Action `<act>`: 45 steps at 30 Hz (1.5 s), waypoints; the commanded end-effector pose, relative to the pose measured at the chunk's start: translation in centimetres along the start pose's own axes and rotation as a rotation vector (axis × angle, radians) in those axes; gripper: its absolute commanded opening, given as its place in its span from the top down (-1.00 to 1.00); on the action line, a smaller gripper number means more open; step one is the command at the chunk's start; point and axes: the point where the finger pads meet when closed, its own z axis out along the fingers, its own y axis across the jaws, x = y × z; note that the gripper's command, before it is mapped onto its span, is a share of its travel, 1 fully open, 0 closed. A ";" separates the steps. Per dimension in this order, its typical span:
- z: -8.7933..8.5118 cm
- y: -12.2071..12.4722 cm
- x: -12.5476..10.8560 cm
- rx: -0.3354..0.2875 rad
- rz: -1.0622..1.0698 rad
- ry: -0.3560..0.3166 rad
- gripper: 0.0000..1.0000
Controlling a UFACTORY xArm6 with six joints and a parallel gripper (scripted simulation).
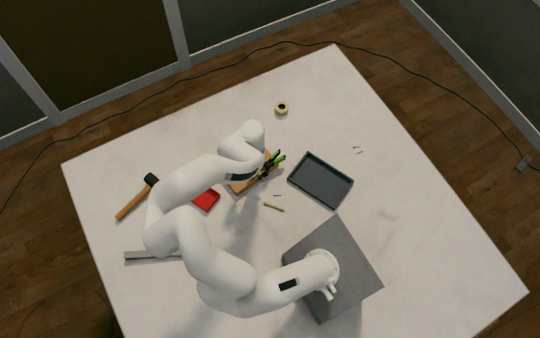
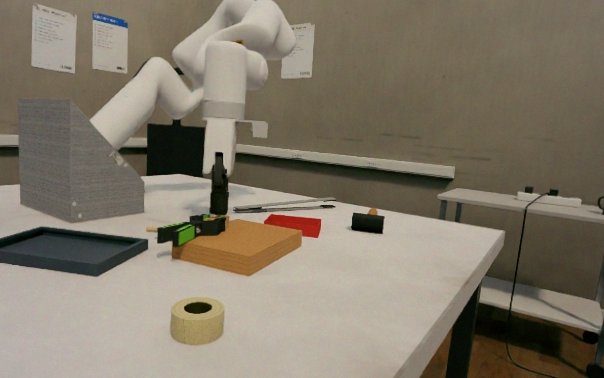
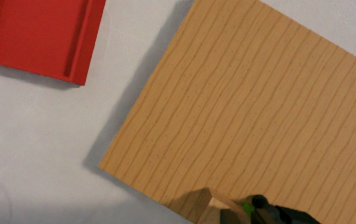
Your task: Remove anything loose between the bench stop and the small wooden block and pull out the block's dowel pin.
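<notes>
The wooden bench board (image 1: 241,185) (image 2: 245,245) (image 3: 240,115) lies mid-table. The green and black spring clamp (image 1: 274,159) (image 2: 187,231) (image 3: 270,210) sits at its edge, next to the small wooden block (image 3: 200,205). My gripper (image 2: 219,209) points straight down over the block, with its dark fingers shut on the dowel pin. The pin itself is hidden between the fingers. The wrist view shows mostly the board, with only a corner of the block and the clamp at its bottom edge. A short wooden stick (image 1: 273,206) lies loose on the table beside the board. I cannot make out the bench stop.
A red tray (image 1: 206,199) (image 2: 294,224) (image 3: 40,35) lies beside the board, and a dark tray (image 1: 328,166) (image 2: 75,267) on its other side. A tape roll (image 1: 281,110) (image 2: 197,320), a hammer (image 1: 134,201) (image 2: 367,222), a steel ruler (image 1: 139,255) (image 2: 280,204) and the grey arm base (image 1: 353,268) (image 2: 60,165) are around.
</notes>
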 end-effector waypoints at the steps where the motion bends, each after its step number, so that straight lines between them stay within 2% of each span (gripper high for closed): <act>1: -0.1 0.1 0.1 -0.004 -0.060 0.005 1.00; 8: -0.2 0.1 0.1 -0.004 -0.174 0.004 1.00; 45: -0.3 0.1 0.1 -0.002 0.464 0.005 1.00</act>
